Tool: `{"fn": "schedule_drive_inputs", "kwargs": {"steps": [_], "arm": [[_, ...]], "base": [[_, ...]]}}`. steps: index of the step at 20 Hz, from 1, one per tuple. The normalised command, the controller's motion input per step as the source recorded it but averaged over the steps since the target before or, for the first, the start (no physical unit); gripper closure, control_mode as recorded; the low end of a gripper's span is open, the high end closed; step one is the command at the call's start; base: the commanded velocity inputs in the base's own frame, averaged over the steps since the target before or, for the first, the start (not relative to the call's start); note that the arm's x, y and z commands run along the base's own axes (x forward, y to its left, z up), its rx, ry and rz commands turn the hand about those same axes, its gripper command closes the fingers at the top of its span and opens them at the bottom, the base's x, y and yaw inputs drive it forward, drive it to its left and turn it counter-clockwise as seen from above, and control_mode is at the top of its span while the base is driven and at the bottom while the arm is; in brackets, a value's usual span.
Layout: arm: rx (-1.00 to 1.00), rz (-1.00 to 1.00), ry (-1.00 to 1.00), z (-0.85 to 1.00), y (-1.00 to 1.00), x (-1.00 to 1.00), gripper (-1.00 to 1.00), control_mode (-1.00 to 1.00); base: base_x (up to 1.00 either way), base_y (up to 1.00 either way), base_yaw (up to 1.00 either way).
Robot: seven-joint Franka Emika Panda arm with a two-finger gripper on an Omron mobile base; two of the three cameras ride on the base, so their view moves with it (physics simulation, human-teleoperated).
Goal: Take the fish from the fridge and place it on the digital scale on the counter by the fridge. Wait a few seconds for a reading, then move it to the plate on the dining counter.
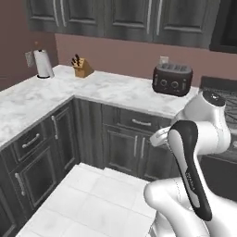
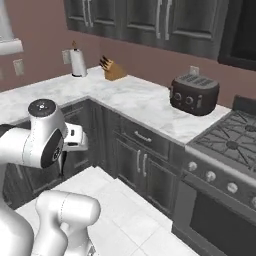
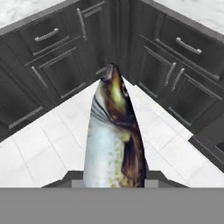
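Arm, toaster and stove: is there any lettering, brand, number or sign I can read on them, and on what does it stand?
No text can be read here.
Arm: small pale lettering on the dark link cover, too blurred to read.
Toaster: round knobs, no legible marks.
Stove: plain knobs, no markings visible.
Fish, clamped in the pincer: no label.

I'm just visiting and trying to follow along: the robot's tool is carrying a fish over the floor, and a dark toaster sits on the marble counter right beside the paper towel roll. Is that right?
Not quite. In the left base view the dark toaster sits far from the white paper towel roll; the wooden knife block is the roll's neighbour on the white marble counter. The tool does hold the silvery, brown-backed fish over the floor.
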Motion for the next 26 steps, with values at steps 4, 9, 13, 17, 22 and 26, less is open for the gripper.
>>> {"fn": "schedule_drive_inputs", "kwargs": {"steps": [4,9,13,17,22,26], "arm": [[0.0,0.0,0.0,0.0,0.0,0.0,1.0,1.0],[0.0,0.0,0.0,0.0,0.0,0.0,1.0,1.0],[0.0,0.0,0.0,0.0,0.0,0.0,1.0,1.0],[0.0,0.0,0.0,0.0,0.0,0.0,1.0,1.0],[0.0,0.0,0.0,0.0,0.0,0.0,1.0,1.0],[0.0,0.0,0.0,0.0,0.0,0.0,1.0,1.0]], "base": [[0.11,0.53,0.86],[0.11,0.54,0.87],[0.05,0.56,0.86],[0.07,0.55,0.86],[0.1,0.43,0.92],[0.12,0.29,0.95]]}}
